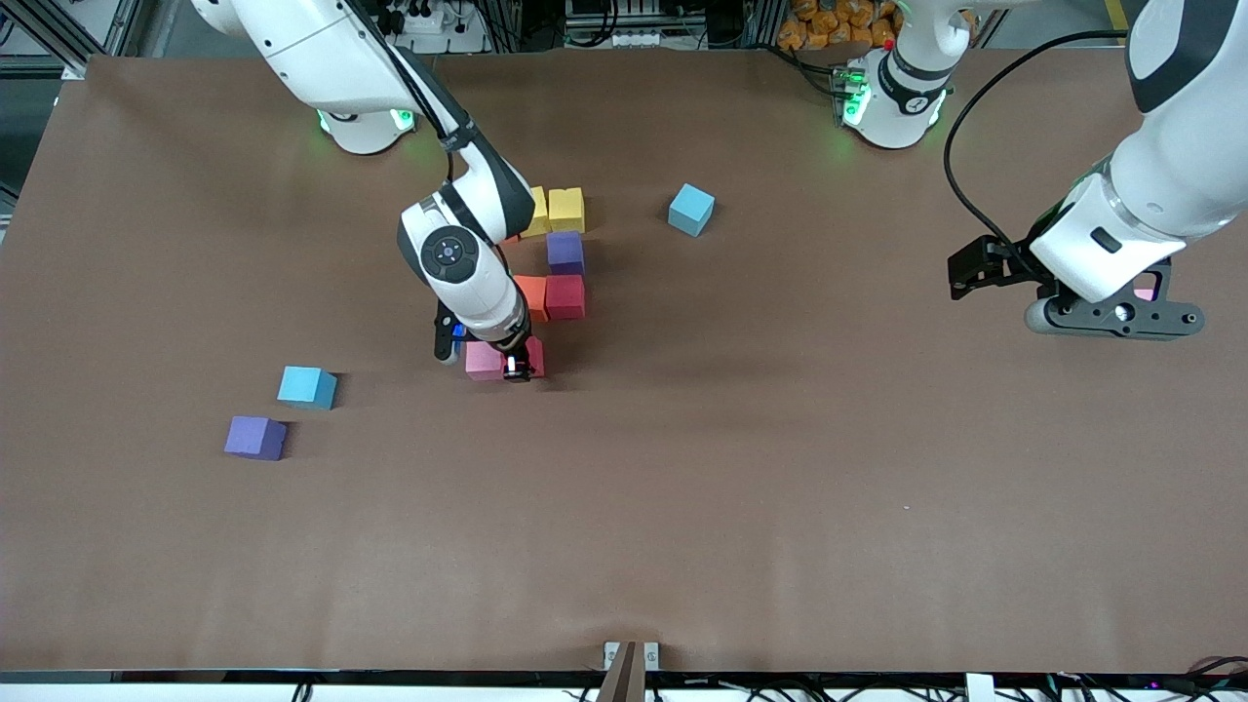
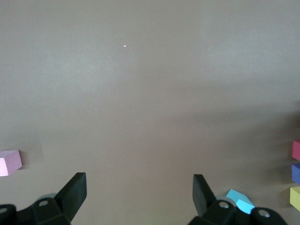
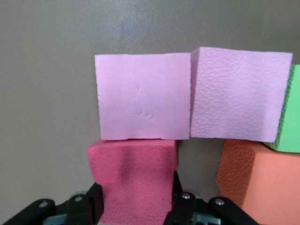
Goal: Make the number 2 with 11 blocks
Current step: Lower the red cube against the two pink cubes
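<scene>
White arms (image 1: pixel 458 263), black joints, black cables, green lights.

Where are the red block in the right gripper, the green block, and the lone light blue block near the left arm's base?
red block (image 3: pixel 133 180): right wrist view, front face.
green block (image 3: pixel 289 112): right wrist view, visible side.
light blue block (image 1: pixel 691 209): front view, top face.

1. The cluster of blocks (image 1: pixel 565 255) lies mid-table, toward the right arm's end.
2. A lone block (image 1: pixel 691 210) lies beside it, toward the left arm's end.
3. Two loose blocks (image 1: pixel 307 387) lie nearer the front camera — well apart from the cluster.
4. The held block (image 3: pixel 133 183), in the right gripper (image 1: pixel 517 369), sits at the cluster's near edge.
</scene>
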You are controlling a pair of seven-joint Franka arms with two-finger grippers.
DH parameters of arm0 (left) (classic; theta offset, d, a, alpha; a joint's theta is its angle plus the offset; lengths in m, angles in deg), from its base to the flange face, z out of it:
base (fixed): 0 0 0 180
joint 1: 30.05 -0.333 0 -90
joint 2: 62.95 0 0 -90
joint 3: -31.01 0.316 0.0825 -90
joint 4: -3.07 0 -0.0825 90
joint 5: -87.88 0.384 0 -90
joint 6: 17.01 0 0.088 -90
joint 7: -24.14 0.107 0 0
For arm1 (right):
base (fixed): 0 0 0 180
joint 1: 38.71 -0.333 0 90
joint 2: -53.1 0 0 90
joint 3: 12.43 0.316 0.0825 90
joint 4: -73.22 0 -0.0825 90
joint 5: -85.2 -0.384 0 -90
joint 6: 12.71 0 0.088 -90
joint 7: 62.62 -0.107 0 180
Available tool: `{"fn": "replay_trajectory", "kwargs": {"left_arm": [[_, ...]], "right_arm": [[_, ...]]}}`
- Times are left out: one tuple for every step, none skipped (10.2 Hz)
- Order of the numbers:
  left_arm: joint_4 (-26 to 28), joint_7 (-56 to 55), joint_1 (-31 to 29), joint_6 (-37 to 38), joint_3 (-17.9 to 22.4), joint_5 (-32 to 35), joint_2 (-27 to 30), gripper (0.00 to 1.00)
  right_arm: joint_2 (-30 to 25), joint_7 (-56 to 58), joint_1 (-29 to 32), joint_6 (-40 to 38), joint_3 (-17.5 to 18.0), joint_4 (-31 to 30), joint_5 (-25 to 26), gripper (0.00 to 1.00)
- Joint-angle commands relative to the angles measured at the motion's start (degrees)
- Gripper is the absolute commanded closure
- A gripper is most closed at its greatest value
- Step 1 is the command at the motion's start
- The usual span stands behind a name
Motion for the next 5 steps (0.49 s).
{"fn": "replay_trajectory", "kwargs": {"left_arm": [[-0.1, -0.1, 0.0, -0.1, 0.0, -1.0, 0.4, 0.00], [-0.1, -0.1, 0.0, -0.1, -0.1, -1.0, 0.3, 0.00], [-0.1, -0.1, -0.1, -0.1, 0.0, -1.0, 0.3, 0.00], [-0.1, -0.1, -0.1, -0.1, -0.1, -1.0, 0.3, 0.00], [-0.1, -0.1, 0.0, -0.1, -0.1, -1.0, 0.3, 0.00]], "right_arm": [[-1.4, -2.4, 0.0, 1.1, 0.1, -2.0, 1.7, 1.00], [-1.4, -2.4, 0.0, 1.1, 0.1, -2.0, 1.8, 1.00], [-1.2, -2.4, 0.0, 1.2, 0.1, -2.0, 2.2, 1.00], [-1.2, -2.4, 0.0, 1.4, 0.1, -2.0, 2.2, 1.00], [-1.1, -2.3, 0.0, 1.4, 0.1, -2.0, 2.3, 1.00]]}}
